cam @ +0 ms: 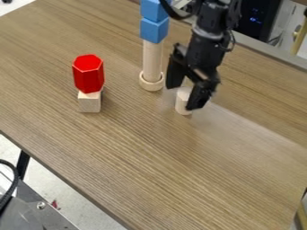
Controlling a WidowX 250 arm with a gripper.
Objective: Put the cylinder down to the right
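Gripper hangs low toward the far edge of the counter — whether it grips anything, I cannot tell. From the left, a red hexagonal block tops a pale block; next, blue cubes cap a pale column set in a ring; then, at the gripper, the upright pale cylinder.

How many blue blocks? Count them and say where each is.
2. The lower blue block rests on the tall wooden cylinder; the upper blue block sits on that, cut off by the top edge, so more may be hidden above.
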